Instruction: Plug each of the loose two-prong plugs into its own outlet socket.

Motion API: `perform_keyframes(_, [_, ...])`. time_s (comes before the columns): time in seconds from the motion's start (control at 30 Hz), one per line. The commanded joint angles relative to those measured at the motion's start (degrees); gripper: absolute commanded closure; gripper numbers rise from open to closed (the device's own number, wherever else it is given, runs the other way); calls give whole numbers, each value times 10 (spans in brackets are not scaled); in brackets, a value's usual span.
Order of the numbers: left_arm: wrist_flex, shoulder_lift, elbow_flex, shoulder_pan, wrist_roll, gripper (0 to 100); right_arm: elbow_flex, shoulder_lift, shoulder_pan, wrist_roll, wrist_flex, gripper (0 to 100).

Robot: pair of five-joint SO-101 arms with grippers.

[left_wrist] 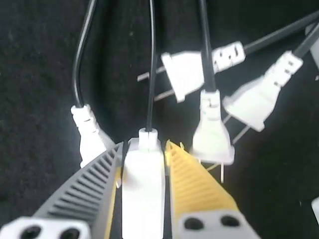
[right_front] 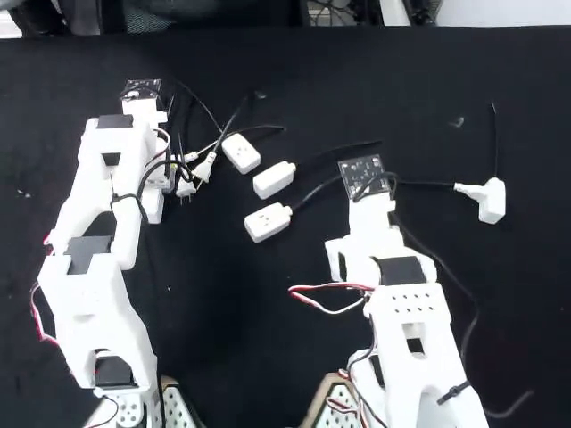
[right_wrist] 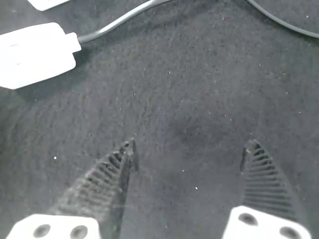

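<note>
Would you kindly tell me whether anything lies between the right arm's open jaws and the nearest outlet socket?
Nothing visible does: only bare black cloth lies between the jaws and the outlet socket, whose cord leads away from them.

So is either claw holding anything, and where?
Left gripper clamps a white corded piece by its sides, near the cord end. Right gripper is open, empty.
</note>
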Motion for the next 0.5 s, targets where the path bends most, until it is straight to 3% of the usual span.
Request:
perform_keyframes(0.0, [64,-76,-65,2,-13,970,-3,-14,-4,-4,-6,684])
perform_keyframes(0.17, [178,-147,-130,-2,-89,970,-3,-14,-4,-4,-6,684])
perform_keyframes(0.47, [321,-219,-145,-36,-394,970,-3,-15,-4,-4,-6,684])
